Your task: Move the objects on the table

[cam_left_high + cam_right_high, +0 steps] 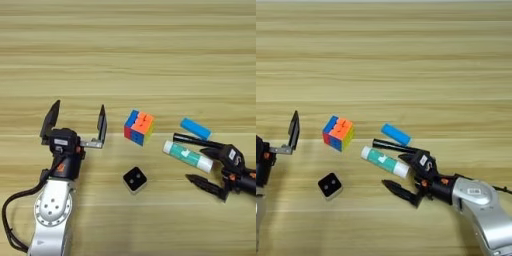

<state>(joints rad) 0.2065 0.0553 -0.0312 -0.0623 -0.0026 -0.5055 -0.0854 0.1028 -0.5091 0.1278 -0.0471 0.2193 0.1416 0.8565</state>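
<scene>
Right pincer (389, 165) lower right, fingers spread around the glue-stick tube (385, 162) without pinching it; left pincer (78, 119) spread at left, puzzle cube (139, 127) mid-frame on the counter (128, 50).

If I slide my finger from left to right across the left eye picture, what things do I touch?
Left gripper → small black cube → puzzle cube → glue stick → right gripper, open around the glue stick. The blue bar and pen overlap these sideways.
</scene>
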